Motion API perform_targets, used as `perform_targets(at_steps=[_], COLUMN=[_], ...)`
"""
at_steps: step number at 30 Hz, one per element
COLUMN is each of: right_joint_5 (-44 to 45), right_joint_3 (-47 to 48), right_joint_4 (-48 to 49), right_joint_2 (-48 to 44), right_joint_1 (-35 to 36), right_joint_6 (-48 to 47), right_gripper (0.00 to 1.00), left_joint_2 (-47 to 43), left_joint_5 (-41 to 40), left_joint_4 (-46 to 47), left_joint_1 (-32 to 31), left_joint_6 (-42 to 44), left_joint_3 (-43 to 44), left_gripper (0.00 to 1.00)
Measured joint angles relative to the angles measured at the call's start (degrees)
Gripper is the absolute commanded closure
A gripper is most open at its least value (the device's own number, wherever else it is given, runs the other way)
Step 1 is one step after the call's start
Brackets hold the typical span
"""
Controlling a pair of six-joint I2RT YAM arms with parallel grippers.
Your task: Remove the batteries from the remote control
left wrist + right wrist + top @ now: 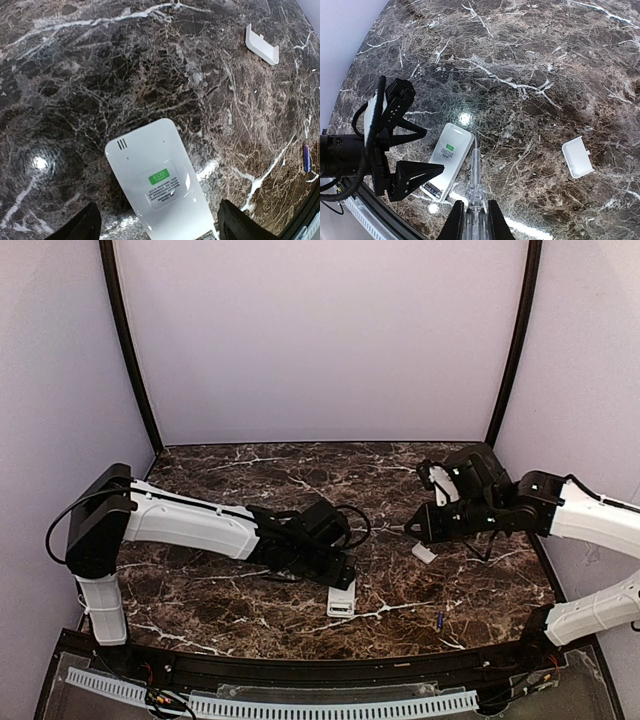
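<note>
The white remote control (159,182) lies back side up on the marble, with a green label on it. Its battery compartment (433,190) is uncovered at the near end, and a dark battery shows inside. My left gripper (159,216) is open and straddles the remote, one finger (80,226) on each side, not touching it. One loose dark blue battery (306,158) lies on the table to the right (440,620). My right gripper (475,207) is shut on a clear-handled pointed tool (475,170). The tool's tip hovers well away from the remote.
The small white cover piece (577,157) lies on its own to the right of the remote (424,553). The left arm (200,525) stretches across the table's left half. A black rail (320,668) runs along the near edge.
</note>
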Motion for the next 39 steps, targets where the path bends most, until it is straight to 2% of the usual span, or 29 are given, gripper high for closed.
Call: perform_targets(at_steps=[11,22,26,34,39], right_joint_5=[1.73,2.49,2.78,3.43,3.50], right_joint_3=[-1.79,-2.29,-2.32,-2.32,-2.32], right_joint_4=[-0.98,-1.03,-1.18,-1.62,-1.95], right_joint_2=[-0.90,-0.94,-0.96,-0.96,-0.94], right_joint_1=[-0.02,-0.02,-0.02,-0.04,-0.04], right_joint_6=[0.15,0.17,0.15,0.13,0.09], right_gripper=[1.00,1.00,1.00,1.00,1.00], left_joint_2=[7.08,11.96,12.22,12.24,9.46], left_joint_5=[2.93,3.74,4.50,10.84,18.75], left_joint_4=[-6.23,-11.65,-12.59,-12.52,-11.23], left_joint_1=[-0.98,-1.07,-1.09,-1.09,-1.14], left_joint_6=[-1.64,2.19,7.43,28.74,43.15], left_joint_3=[8.37,14.34,14.86,14.95,10.91], left_gripper=[0.20,0.38,0.42,0.43,0.37])
